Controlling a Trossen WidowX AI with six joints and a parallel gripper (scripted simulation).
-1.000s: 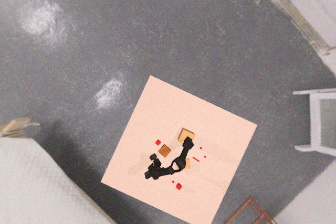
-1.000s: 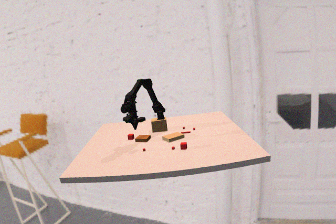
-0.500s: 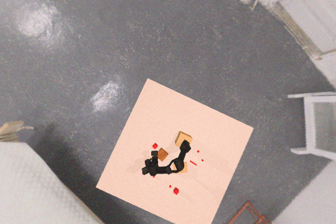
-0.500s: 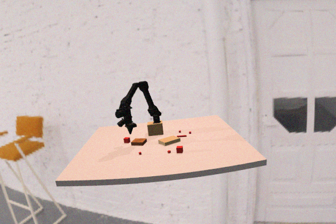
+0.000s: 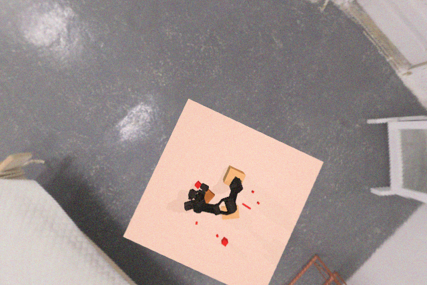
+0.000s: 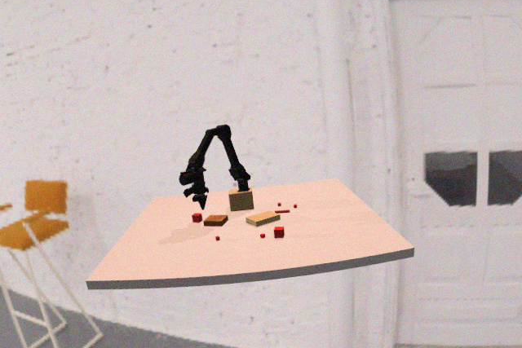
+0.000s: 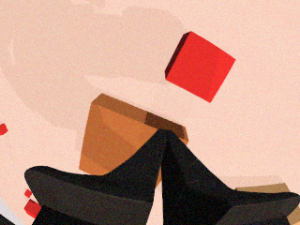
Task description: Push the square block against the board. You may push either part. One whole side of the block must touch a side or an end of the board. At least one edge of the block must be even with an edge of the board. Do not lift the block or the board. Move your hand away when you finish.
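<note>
The square block [image 5: 209, 196] [image 6: 215, 220] [image 7: 115, 134] is a flat orange-brown piece lying on the pink table [image 5: 207, 137] [image 6: 316, 247]. The board [image 5: 230, 215] [image 6: 263, 218] is a flat tan slab a short way to the block's right in the exterior view, apart from it; in the top view my arm hides part of it. My gripper [image 5: 204, 187] [image 6: 202, 204] [image 7: 163, 135] is shut on nothing. Its tips point down, just off the block's edge, between the block and a red cube [image 5: 197, 184] [image 6: 196, 217] [image 7: 201, 66]. I cannot tell whether the tips touch the block.
My arm's base stands on a tan box [image 5: 233, 172] [image 6: 241, 200] behind the board. A second red cube [image 5: 224, 241] [image 6: 278, 231], a red stick [image 5: 246, 205] [image 6: 281, 211] and small red bits lie scattered around. An orange chair [image 6: 42, 209] stands beyond the table's left side.
</note>
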